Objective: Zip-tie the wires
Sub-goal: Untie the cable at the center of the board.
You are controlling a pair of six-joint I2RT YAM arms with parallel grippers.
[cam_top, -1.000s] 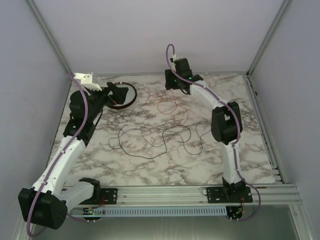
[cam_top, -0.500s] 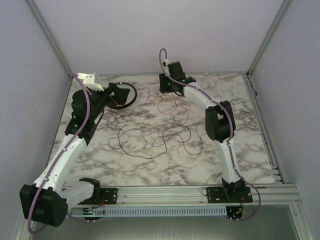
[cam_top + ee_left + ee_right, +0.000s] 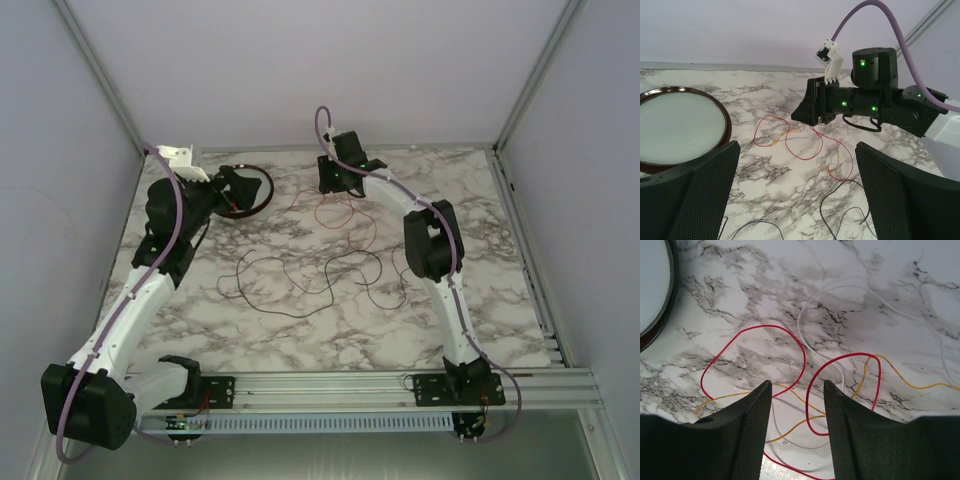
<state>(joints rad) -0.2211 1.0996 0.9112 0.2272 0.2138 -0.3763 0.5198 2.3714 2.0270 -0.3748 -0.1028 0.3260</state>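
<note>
**Top view.** A loose tangle of very thin red, dark, yellow and white wires is lying spread over the white marble-patterned table top. The red loops are sitting at the far side, near the round dark-rimmed dish. The dark strands are curling nearer the arm bases.

**Right wrist view.** The right gripper is hovering low over 2 red loops. Its jaws are standing partly open, with wires between them. A yellow strand and a white strand are crossing beneath.

**Left wrist view.** The left gripper is waiting beside the dish, jaws spread wide and holding nothing. It is facing the right gripper across the red loops.

**Handling.** The strands are likely behaving as light, limp and springy, so they should slide or uncurl when nudged. A single strand lying flat is offering little to pinch. The better hold is probably where the red loops and yellow strand are crossing, gathering several at once. No zip tie is showing in any view.
</note>
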